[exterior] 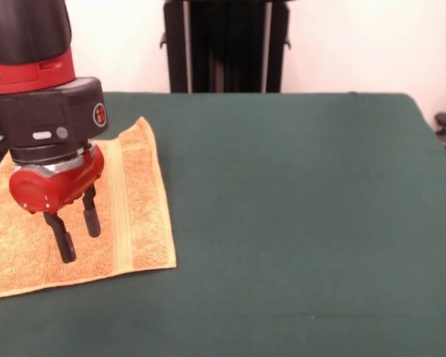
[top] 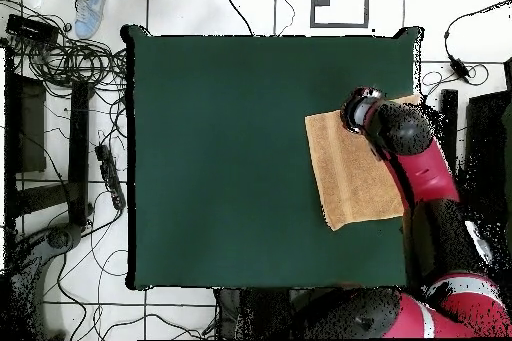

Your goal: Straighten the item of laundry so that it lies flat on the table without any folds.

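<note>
Table (exterior: 297,223) surface: bare green cloth across the middle and most of its width; unobstructed passage there. 1 low item, the towel (exterior: 145,216), occupies 1 side edge, lying apparently flat. Gripper (exterior: 77,234) hangs over the towel, its 2 fingers (exterior: 62,242) apart, tips close to the cloth; contact cannot be confirmed. Arm (top: 425,172) overhangs that same table edge.

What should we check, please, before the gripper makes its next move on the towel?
1. Towel free of folds where visible: ok; the part under the arm: cannot tell.
2. Towel fully on the table: cannot tell; the front view cuts it off, and the arm hides its edge overhead.
3. Gripper open, holding nothing: ok.
4. Fingertips clear of the cloth: cannot tell.
5. Ribbed band straight: ok.
</note>
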You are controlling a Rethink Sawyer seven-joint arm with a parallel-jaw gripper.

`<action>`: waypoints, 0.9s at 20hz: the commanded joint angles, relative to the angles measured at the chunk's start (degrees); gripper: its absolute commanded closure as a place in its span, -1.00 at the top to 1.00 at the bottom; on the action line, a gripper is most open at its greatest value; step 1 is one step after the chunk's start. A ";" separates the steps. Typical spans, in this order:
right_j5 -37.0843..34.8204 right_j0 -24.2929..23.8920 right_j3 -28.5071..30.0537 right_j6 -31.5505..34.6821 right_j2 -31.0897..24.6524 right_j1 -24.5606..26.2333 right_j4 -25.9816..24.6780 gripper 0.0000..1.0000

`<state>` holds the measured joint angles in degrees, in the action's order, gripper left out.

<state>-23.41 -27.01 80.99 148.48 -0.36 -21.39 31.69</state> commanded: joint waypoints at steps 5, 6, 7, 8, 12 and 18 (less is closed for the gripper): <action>-18.80 2.70 -11.10 14.72 7.64 2.01 -0.57 1.00; -19.62 2.44 -11.28 14.34 7.99 1.77 -0.82 1.00; -21.98 1.13 -11.87 12.58 8.50 1.47 -1.76 1.00; -22.32 0.79 -12.26 11.65 9.02 1.74 -2.18 1.00; -24.28 -0.51 -13.59 8.56 10.28 2.27 -3.62 1.00; -27.27 -2.77 -17.24 5.73 11.71 3.85 -6.95 1.00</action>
<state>-42.82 -29.96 66.72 148.48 10.90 -21.54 27.83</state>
